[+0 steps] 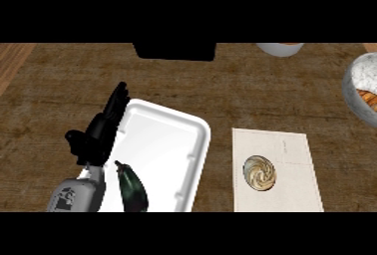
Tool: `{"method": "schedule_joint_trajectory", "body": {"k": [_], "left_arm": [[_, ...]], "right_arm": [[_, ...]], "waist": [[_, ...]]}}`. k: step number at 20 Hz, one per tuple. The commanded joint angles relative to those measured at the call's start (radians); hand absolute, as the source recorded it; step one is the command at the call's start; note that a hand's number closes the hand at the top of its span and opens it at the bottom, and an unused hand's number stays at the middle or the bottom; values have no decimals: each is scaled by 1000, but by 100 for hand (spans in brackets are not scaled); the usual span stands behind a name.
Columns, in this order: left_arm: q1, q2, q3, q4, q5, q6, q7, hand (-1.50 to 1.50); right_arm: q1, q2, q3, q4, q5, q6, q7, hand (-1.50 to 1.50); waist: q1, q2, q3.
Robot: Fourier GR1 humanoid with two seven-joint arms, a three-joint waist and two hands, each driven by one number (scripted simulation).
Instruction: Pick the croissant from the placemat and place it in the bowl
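Note:
The croissant (259, 173), a round swirl of tan and brown, lies on the pale rectangular placemat (294, 194) at the lower right. The bowl (352, 87), white and marbled, is cut off by the right edge and has something orange inside. My left hand (95, 137) shows at the left over the left rim of a white tray, fingers straight and pointing away from me, holding nothing. It is far to the left of the croissant. My right hand does not show.
A white tray (165, 144) lies between my left hand and the placemat, with a dark elongated vegetable (132, 187) on its near part. A black block (175, 51) and a white cup-like object (280, 48) stand at the far edge.

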Motion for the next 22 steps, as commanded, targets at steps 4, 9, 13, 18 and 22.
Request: {"method": "schedule_joint_trajectory", "body": {"k": [4,9,13,18,22], "left_arm": [[11,-16,-18,-45,-14,20,33,0],[31,4,0,-19,3,-9,-16,0],[5,15,16,-19,-2,-1,4,0],[15,-8,1,-46,3,10,44,0],[-16,10,27,-30,6,9,41,0]], "right_arm": [[-73,12,-105,104,-96,69,-110,-150],[-120,-53,-189,165,-179,147,-63,-150],[-111,-115,-209,203,-205,262,-27,-150],[-102,-196,-251,232,-257,422,24,-150],[-60,-186,-253,208,-272,485,9,-150]], "waist": [[-5,-4,0],[-6,-2,0],[-13,-2,0],[-17,-3,3],[-27,-3,3]]}}
